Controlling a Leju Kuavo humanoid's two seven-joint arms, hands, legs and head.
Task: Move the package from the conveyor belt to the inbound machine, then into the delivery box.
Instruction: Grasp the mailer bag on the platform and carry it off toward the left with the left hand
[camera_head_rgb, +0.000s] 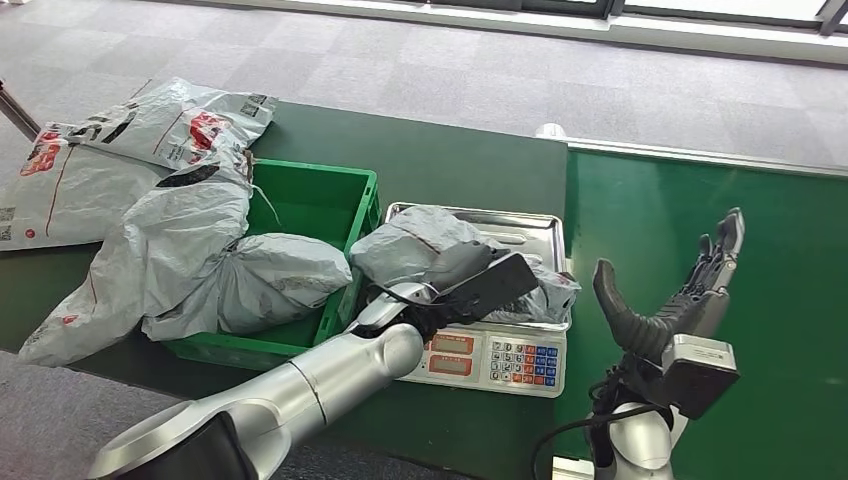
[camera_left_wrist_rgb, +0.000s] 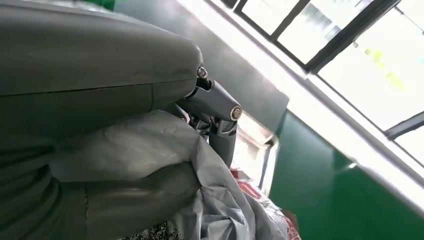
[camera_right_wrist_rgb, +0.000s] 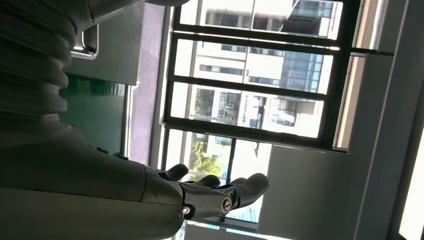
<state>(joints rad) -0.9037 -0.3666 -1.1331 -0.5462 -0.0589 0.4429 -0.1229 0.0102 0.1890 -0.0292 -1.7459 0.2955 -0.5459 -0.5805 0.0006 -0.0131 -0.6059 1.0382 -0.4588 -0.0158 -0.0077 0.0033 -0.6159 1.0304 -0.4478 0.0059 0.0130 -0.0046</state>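
Head view: left hand is wrapped on the grey poly-bag package, which sits on the scale's steel tray at center. Green delivery box is at 9 o'clock from the scale, already stuffed w/ other bags. Right hand hangs at 3 o'clock over the green conveyor belt, fingers spread, holding nothing.

Left wrist view: fingers press into the bag film, so it's grasping.

Right wrist view: fingers apart, windows beyond.

Risk imo: slick film slips out mid-lift, or the package snags the box rim bc the box is so full.

Crinkled glossy plastic package, shiny metal scale tray, green plastic crate
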